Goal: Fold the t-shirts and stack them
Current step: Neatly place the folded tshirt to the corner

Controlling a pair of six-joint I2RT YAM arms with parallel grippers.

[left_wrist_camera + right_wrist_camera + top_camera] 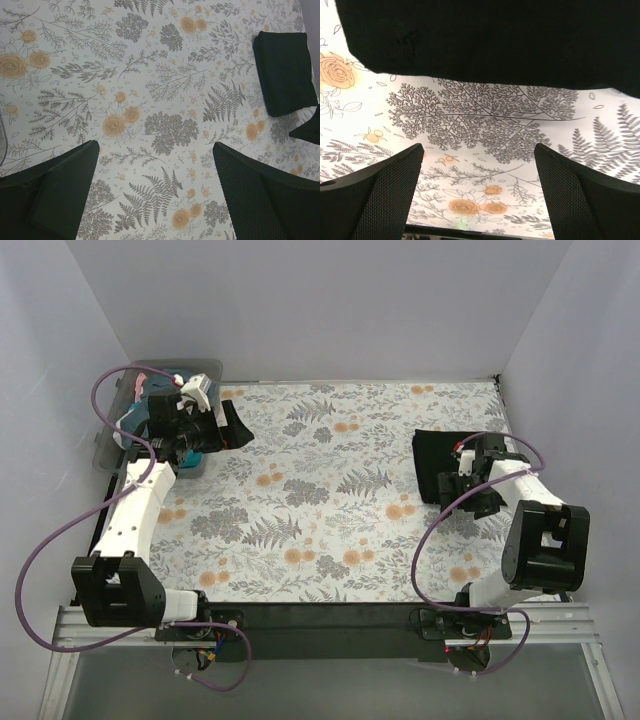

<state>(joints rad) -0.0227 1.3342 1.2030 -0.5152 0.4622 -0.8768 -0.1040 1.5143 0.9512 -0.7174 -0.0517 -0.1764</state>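
A folded black t-shirt (432, 450) lies on the floral cloth at the right; it also shows as the black t-shirt (285, 70) at the left wrist view's upper right. My right gripper (448, 490) hovers just beside it, open and empty. In the right wrist view the black t-shirt (495, 40) fills the top, apart from the open right gripper (479, 149). More t-shirts, teal (160, 405) and pink (150, 371), are bunched in the bin. My left gripper (232, 425) stands next to the bin, and the left wrist view shows this gripper (155, 147) open over bare cloth.
A clear plastic bin (112, 435) sits at the back left corner, partly behind the left arm. The floral table covering (320, 500) spreads between the two arms. White walls close in the back and both sides. Purple cables loop off each arm.
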